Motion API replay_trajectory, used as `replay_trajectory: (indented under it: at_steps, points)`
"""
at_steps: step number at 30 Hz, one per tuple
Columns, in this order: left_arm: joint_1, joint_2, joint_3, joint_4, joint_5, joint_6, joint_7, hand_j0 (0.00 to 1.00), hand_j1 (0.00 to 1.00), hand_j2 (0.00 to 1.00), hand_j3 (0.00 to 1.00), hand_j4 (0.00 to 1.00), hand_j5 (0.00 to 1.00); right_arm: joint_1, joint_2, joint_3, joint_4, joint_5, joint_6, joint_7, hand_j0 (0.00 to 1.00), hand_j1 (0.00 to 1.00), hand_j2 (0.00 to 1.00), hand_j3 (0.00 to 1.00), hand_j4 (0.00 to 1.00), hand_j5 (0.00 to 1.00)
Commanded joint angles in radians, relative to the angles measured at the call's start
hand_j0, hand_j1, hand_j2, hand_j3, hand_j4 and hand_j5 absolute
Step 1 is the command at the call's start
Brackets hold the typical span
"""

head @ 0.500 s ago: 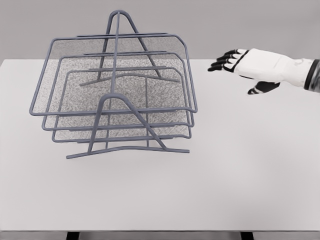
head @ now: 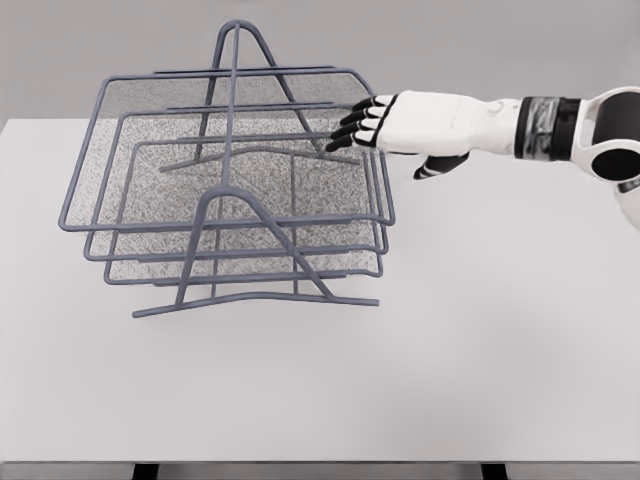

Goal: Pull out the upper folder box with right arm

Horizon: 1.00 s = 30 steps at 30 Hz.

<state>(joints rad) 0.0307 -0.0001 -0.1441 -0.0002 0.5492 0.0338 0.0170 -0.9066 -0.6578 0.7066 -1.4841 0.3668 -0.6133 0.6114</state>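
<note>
A grey wire rack [head: 232,215] with three stacked mesh trays stands on the left half of the white table [head: 480,340]. The upper tray [head: 170,120] is the widest and sits pushed in on its frame. My right hand [head: 375,135] reaches in from the right at the upper tray's right rim, its black fingertips [head: 350,125] at or just over the rim wire near the far right corner. The fingers are extended and slightly spread, the thumb [head: 435,167] hanging below; they hold nothing. Whether the fingertips touch the wire is unclear. The left arm is out of sight.
The rack's A-shaped end frames [head: 250,235] stand at its front and back, with base feet spreading onto the table. The table's front edge [head: 320,463] runs along the bottom of the view.
My right hand has moved left about a hand's length, from open table space to the upper tray's right rim. More of the forearm shows now. The rack has not moved.
</note>
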Motion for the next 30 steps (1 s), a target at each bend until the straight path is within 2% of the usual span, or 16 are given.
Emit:
replay_trajectory:
  at_steps: [1, 4, 8, 13, 14, 16, 19, 24, 30]
  points:
    - [0.0, 0.0, 0.0, 0.0, 0.0, 0.0, 0.0, 1.0, 1.0, 1.0, 1.0, 1.0, 1.0, 0.0, -0.056, 0.001, -0.01, -0.025, 0.002, -0.001, 1.0, 1.0, 1.0, 1.0, 1.0, 1.0]
    - [0.0, 0.0, 0.0, 0.0, 0.0, 0.0, 0.0, 1.0, 1.0, 1.0, 1.0, 1.0, 1.0, 0.04, -0.04, 0.017, -0.038, -0.023, 0.002, -0.001, 1.0, 1.0, 1.0, 1.0, 1.0, 1.0]
    - [0.0, 0.0, 0.0, 0.0, 0.0, 0.0, 0.0, 1.0, 1.0, 1.0, 1.0, 1.0, 1.0, 0.049, -0.04, 0.05, -0.039, -0.017, 0.002, -0.001, 1.0, 1.0, 1.0, 1.0, 1.0, 1.0]
    - [0.0, 0.0, 0.0, 0.0, 0.0, 0.0, 0.0, 1.0, 1.0, 1.0, 1.0, 1.0, 1.0, 0.124, -0.056, 0.042, -0.033, -0.017, 0.002, -0.001, 1.0, 1.0, 1.0, 1.0, 1.0, 1.0]
    - [0.0, 0.0, 0.0, 0.0, 0.0, 0.0, 0.0, 1.0, 1.0, 1.0, 1.0, 1.0, 1.0, 0.126, -0.083, 0.028, -0.035, -0.017, 0.002, -0.001, 1.0, 1.0, 1.0, 1.0, 1.0, 1.0]
    - [0.0, 0.0, 0.0, 0.0, 0.0, 0.0, 0.0, 1.0, 1.0, 1.0, 1.0, 1.0, 1.0, 0.123, -0.181, -0.024, -0.041, -0.023, 0.002, -0.001, 1.0, 1.0, 1.0, 1.0, 1.0, 1.0]
    - [0.0, 0.0, 0.0, 0.0, 0.0, 0.0, 0.0, 1.0, 1.0, 1.0, 1.0, 1.0, 1.0, 0.104, -0.284, -0.032, -0.071, -0.091, 0.002, -0.001, 1.0, 1.0, 1.0, 1.0, 1.0, 1.0]
    - [0.0, 0.0, 0.0, 0.0, 0.0, 0.0, 0.0, 1.0, 1.0, 1.0, 1.0, 1.0, 1.0, 0.144, -0.335, -0.035, -0.07, -0.091, 0.002, -0.001, 1.0, 1.0, 1.0, 1.0, 1.0, 1.0]
    - [0.0, 0.0, 0.0, 0.0, 0.0, 0.0, 0.0, 1.0, 1.0, 1.0, 1.0, 1.0, 1.0, 0.204, -0.494, -0.124, -0.07, -0.137, 0.002, -0.001, 1.0, 1.0, 1.0, 1.0, 1.0, 1.0]
